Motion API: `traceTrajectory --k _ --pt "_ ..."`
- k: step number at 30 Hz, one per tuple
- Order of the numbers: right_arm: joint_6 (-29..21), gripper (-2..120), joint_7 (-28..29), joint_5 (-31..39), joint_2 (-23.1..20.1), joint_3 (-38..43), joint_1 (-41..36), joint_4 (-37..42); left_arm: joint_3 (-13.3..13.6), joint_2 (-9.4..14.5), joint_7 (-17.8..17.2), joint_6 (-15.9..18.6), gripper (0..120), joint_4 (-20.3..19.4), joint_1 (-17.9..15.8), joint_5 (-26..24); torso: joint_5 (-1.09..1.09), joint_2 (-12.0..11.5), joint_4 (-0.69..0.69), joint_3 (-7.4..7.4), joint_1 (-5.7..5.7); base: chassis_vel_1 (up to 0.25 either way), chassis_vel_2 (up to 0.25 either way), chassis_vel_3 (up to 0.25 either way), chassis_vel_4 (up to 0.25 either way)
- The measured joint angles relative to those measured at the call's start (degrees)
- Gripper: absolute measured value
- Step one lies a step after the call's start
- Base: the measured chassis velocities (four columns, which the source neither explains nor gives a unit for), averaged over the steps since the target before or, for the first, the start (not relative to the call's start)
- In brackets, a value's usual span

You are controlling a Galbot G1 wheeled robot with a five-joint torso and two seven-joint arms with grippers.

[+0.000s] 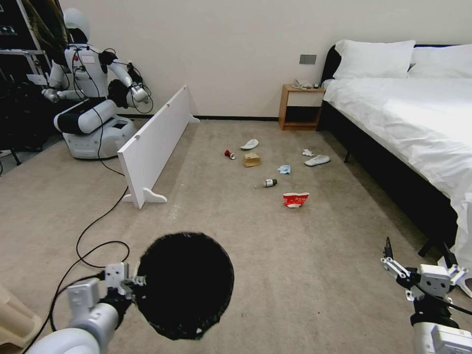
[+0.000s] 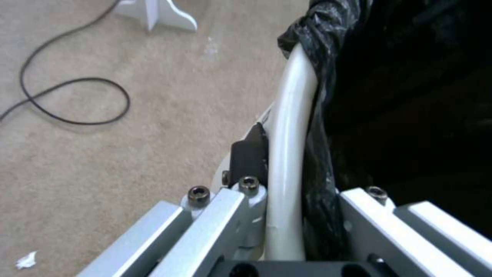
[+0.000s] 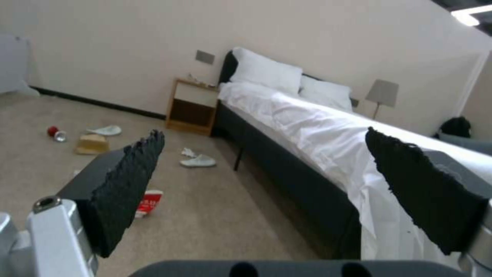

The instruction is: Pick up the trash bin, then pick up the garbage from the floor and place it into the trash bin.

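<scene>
left gripper (image 2: 287,231) jaws pinch the trash bin (image 1: 184,285) rim. right gripper (image 3: 287,192) jaws spread, empty; red-white packet (image 1: 295,199) lies ahead. keep the bin level while approaching.

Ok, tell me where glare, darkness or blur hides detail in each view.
Head view: daylight washes out the bed, and the trash bin interior is featureless black. Left wrist view: the left end effector on the bin's rim looks soft, the liner beside it lost in shadow. Right wrist view: the open right end effector blurs up close; a ceiling light flares.
</scene>
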Motion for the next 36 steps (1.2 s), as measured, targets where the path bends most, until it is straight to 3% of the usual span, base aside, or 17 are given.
traceTrajectory --k 1,6,12,26,36 --pt "1.07 100 -0.91 0.11 -0.17 0.71 -0.66 -0.19 -1.41 -0.11 -1.38 0.56 2 -1.77 0.46 -2.02 -0.01 0.0 0.01 0.0 0.0 0.0 0.0 0.0 0.0" --pt "2.49 100 -1.68 0.24 -0.38 1.57 -1.94 -0.74 -3.34 -0.72 -5.17 1.61 2 -5.03 1.11 -6.71 -0.01 0.0 -0.01 0.0 0.0 0.0 0.0 0.0 0.0" --pt "4.33 100 -2.04 2.21 -0.16 1.59 -1.98 -1.47 -4.69 -1.15 -7.59 1.78 2 -5.21 1.34 -10.87 -0.01 0.0 0.0 0.0 0.0 0.0 0.0 0.0 0.0" --pt "7.13 100 -4.1 5.19 0.19 1.69 -1.18 -2.95 -1.44 -1.81 -8.56 1.76 2 -3.22 0.58 -11.62 -0.01 0.0 0.0 0.0 0.0 0.0 0.0 0.0 0.0" --pt "7.15 100 -4.05 5.02 0.51 0.98 -0.31 -4.03 -0.6 -1.81 -8.24 1.75 2 -2.02 0.45 -10.91 -0.02 0.0 0.0 0.0 0.0 -0.071 0.061 0.064 -0.069"
